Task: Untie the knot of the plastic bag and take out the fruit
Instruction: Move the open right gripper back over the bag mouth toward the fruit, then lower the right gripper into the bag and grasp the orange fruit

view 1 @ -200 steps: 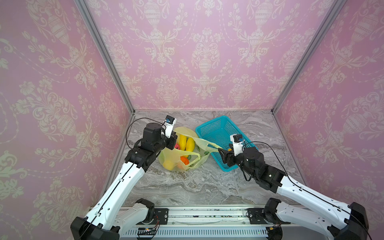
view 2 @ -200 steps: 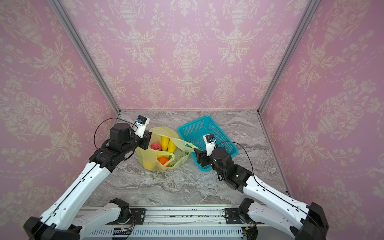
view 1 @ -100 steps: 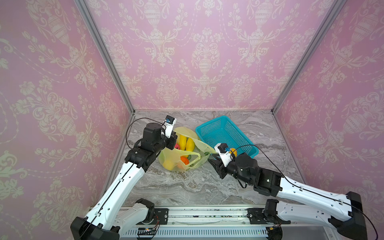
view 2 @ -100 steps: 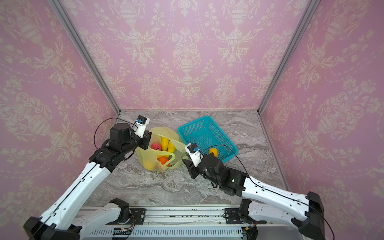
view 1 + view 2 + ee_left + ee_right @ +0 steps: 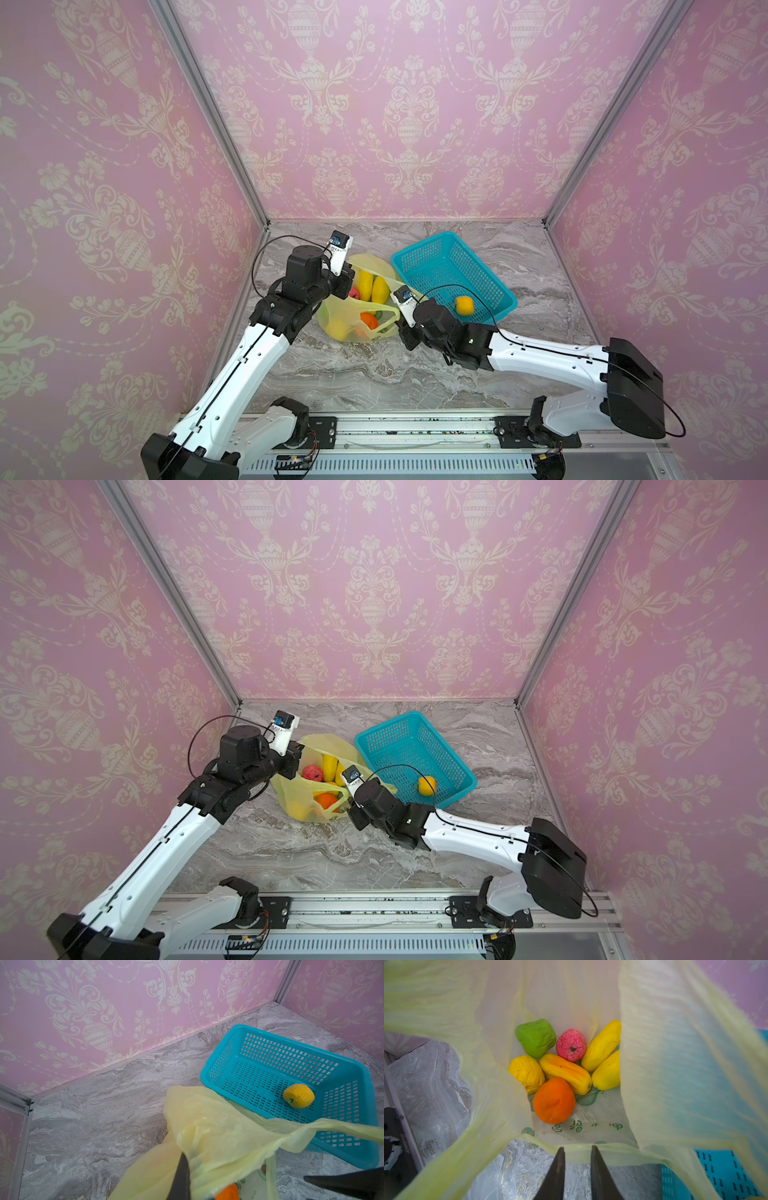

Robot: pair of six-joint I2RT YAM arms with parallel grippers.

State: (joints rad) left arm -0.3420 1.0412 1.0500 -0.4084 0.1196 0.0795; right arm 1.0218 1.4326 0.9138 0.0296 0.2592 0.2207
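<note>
My left gripper [image 5: 348, 286] pinches rim of plastic bag [image 5: 332, 311], which sits mouth-open on table [image 5: 374, 374]. My right gripper [image 5: 577, 1148] narrow, unclosed, at near rim. Fruit [image 5: 564, 1072] inside: likely light, squashy. Film thin, slippery; grab rim fold.

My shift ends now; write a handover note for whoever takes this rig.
Left gripper: shut on the plastic bag at its rim.
Right gripper: jaws narrowly apart at the bag's near rim, no clear grip.
Done: bag mouth open, no knot visible; one yellow fruit lies in the teal basket.
To do: seven fruits remain in the bag, the orange one nearest the right gripper.
</note>
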